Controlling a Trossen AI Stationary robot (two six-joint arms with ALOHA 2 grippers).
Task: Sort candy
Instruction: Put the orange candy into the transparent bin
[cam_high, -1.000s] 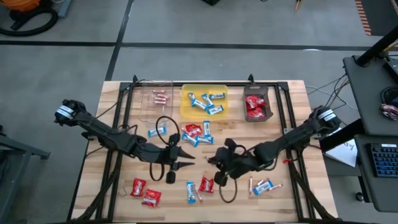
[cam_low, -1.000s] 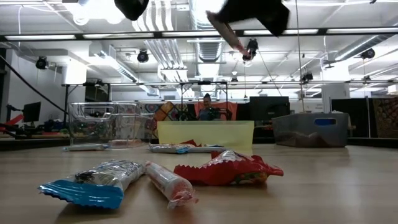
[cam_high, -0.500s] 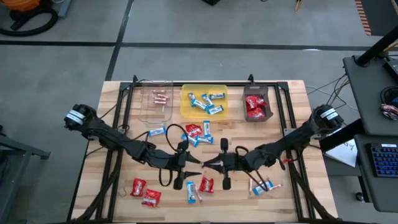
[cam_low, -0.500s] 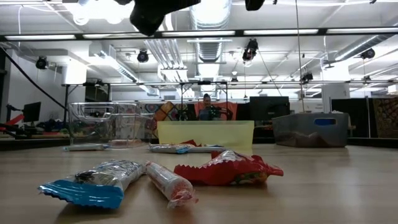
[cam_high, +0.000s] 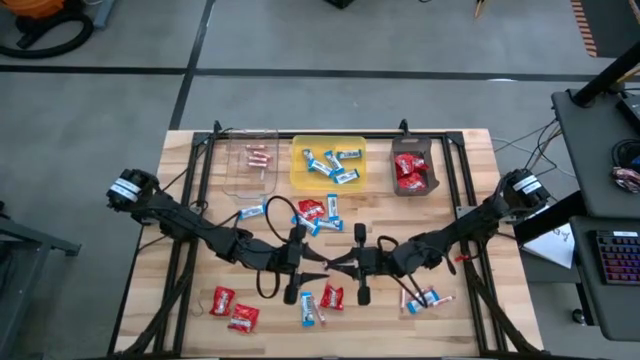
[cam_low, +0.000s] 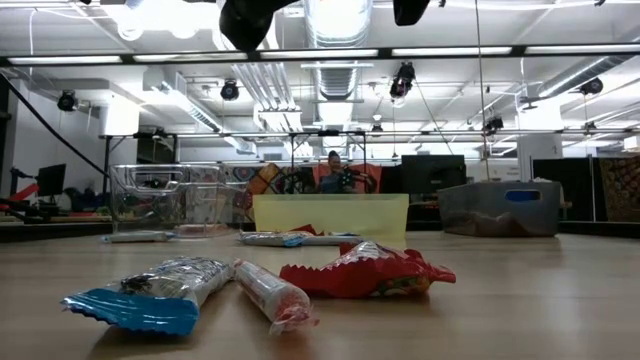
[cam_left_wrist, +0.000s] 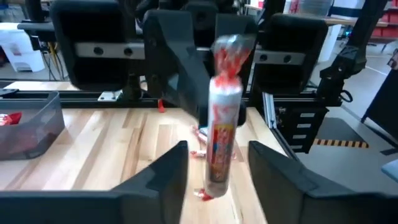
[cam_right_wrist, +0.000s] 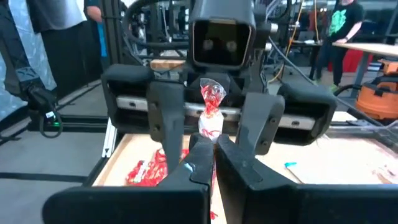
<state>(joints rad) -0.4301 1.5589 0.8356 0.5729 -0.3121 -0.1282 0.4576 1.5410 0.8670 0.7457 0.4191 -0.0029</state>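
High view: right gripper (cam_high: 334, 264) clenches one pink stick (cam_left_wrist: 222, 118); left gripper (cam_high: 318, 263) fingers spread around it.

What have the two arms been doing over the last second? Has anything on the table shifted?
Both arms swung toward each other and now meet tip to tip mid-table. The right end effector is shut on a pinkish candy stick, holding it between the open fingers of the left end effector, like a handover. The trays and loose candy stayed put.

Lab: exposed ceiling ducts (cam_low: 335, 75), monitors (cam_low: 432, 172)
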